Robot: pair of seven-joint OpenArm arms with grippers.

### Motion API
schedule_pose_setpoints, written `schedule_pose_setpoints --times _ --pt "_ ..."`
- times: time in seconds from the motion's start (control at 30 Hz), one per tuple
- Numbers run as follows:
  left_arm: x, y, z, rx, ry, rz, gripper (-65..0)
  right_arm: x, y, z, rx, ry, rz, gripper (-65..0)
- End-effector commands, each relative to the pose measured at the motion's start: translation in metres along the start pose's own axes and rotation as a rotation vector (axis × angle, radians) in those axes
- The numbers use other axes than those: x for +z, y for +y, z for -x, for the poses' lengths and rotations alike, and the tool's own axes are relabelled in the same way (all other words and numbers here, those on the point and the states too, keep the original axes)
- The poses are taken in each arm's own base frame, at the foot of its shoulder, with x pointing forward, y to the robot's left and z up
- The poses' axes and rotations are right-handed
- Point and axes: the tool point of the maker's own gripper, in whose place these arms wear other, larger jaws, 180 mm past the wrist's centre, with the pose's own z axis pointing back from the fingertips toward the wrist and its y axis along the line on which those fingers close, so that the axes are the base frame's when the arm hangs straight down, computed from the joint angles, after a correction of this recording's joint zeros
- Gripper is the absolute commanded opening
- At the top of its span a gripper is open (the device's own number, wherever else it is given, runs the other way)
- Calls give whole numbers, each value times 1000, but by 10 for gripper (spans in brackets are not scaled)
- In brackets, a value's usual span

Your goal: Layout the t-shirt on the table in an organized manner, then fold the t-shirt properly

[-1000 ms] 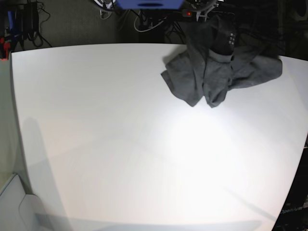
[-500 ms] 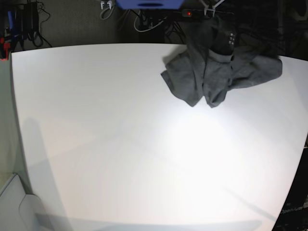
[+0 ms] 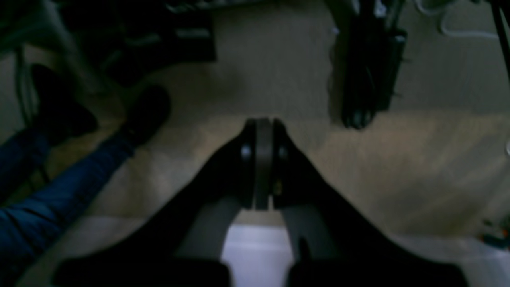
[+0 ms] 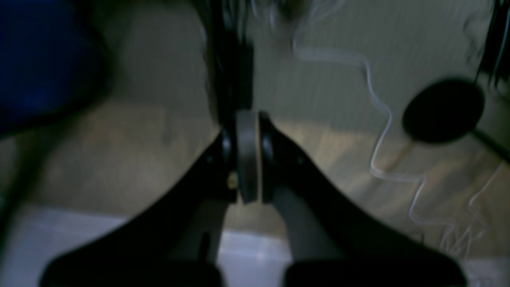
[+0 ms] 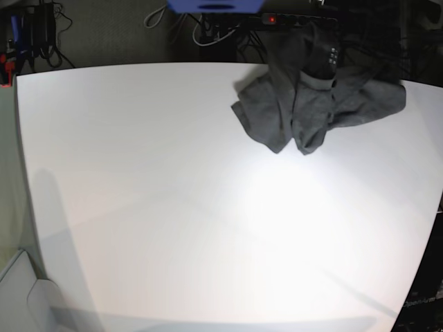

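Laying the t-shirt (image 5: 315, 111) out comes first, and nothing of that is done: it lies crumpled in a heap at the far edge of the table (image 5: 173, 207), toward the far corner on the left arm's side, with part of the cloth running up and over the rim into the dark behind. Neither arm shows in the base view. The left gripper (image 3: 261, 123) and the right gripper (image 4: 247, 115) are both closed with pads pressed together on nothing, and their wrist cameras look past the table edge at the floor and cables, and both are lifting, well away from the cloth. To do this step well, each gripper would need to open before it comes down, then pinch a single layer at two well-separated points, best the shoulders or the hem corners, though the bunched folds hide which is which. Dragging the shirt toward the broad middle of the white top should let it spread flat.
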Motion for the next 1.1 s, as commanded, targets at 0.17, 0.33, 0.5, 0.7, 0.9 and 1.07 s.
schedule_pose_setpoints --times 0.17,0.33,0.5,0.7,0.9,1.07 --pt "32 12 -4 52 -78 6 -648 47 9 -35 -16 -153 -15 -650" --pt "54 35 -14 162 -129 17 -648 72 8 -58 -24 -231 -8 -650" --pt "79 42 -21 154 -174 39 -648 93 6 -78 -18 -297 -9 -650" --pt "122 46 -38 164 -258 36 -648 97 8 -83 0 -312 -22 -650" --pt "172 51 -72 170 -378 27 -648 97 8 -83 1 -313 -22 -650" --pt "221 38 -117 143 -511 72 -648 96 7 -84 1 -313 -22 -650"
